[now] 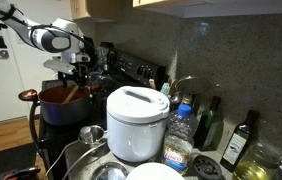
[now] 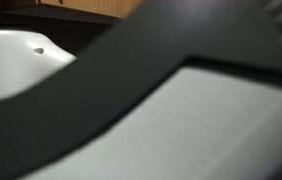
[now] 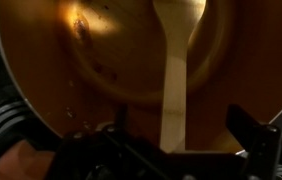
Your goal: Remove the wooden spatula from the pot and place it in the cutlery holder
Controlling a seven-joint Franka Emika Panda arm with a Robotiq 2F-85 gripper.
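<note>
Grey stone wall [image 1: 226, 55] backs the kitchen. The spatula [image 3: 176, 70] lies in the pot [image 3: 41, 60], its handle between the wide-apart jaws of the gripper [image 3: 179, 130], which holds nothing. A white cooker [image 1: 136, 122] stands beside the pot, bottles [image 1: 239, 140] further along.

The wrist view was dim and amber. Glare burned on the pot [image 3: 81, 30] wall ahead and left of the pincer [image 3: 179, 142], itself a black, blurred silhouette. The wooden spatula [image 3: 174, 70] caught the most light. An exterior view was all blur behind a near dark shape [image 2: 101, 95]. In an exterior view the room was dim and soft, and the white rice cooker [image 1: 136, 120], below and right of the pincer, was brightest.
</note>
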